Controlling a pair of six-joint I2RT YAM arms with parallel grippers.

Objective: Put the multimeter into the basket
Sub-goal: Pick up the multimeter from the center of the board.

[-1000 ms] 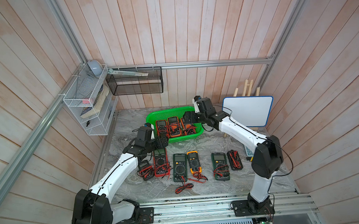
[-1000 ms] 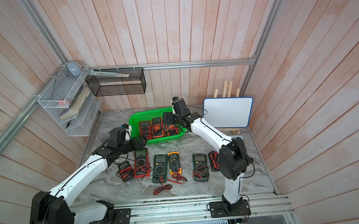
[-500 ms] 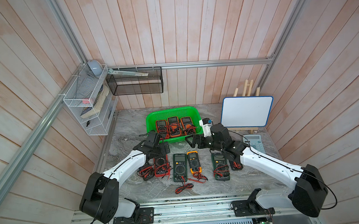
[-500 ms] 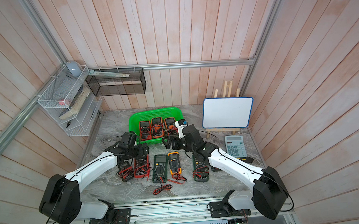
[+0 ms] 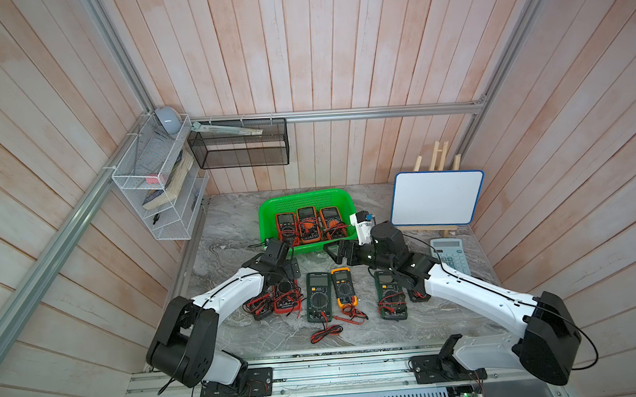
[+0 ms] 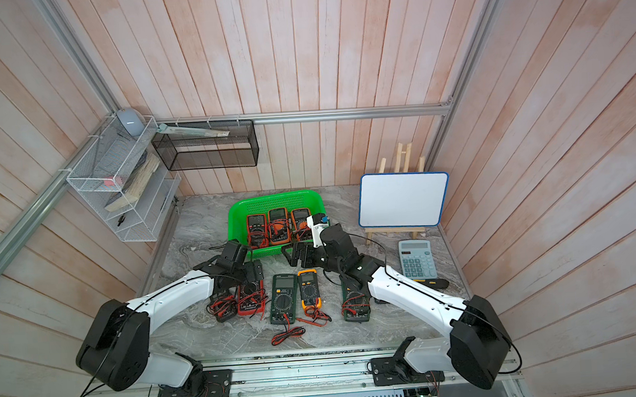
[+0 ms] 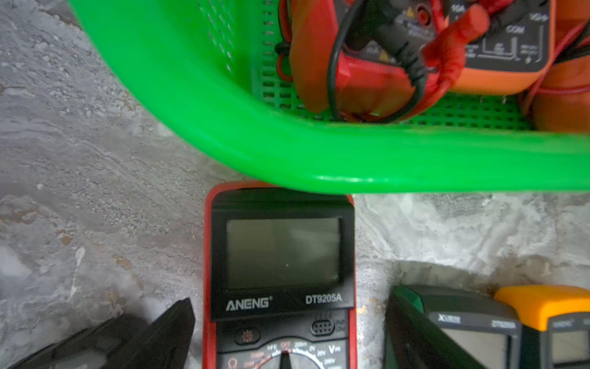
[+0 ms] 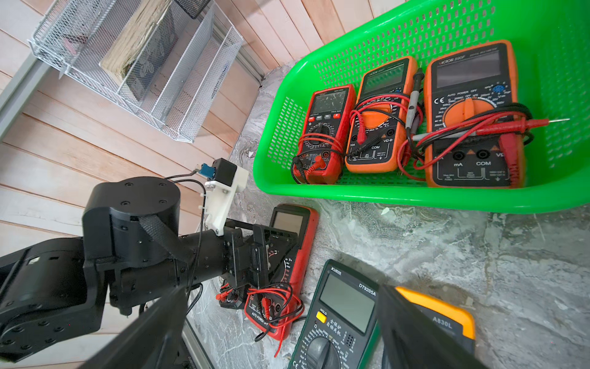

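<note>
Jaws of the left gripper (image 5: 289, 271) are held wide and empty astride the red multimeter (image 7: 282, 255), laid just beside the basket (image 7: 351, 166) (three others (image 8: 383, 121) are stowed inside), so it can be clamped.

The right pincer (image 5: 336, 251) has drawn back from over the basket (image 5: 305, 200) to just before its near rim. The left pincer (image 5: 290, 271) has eased slightly away from that rim, over the red multimeter (image 7: 282, 255).
</note>
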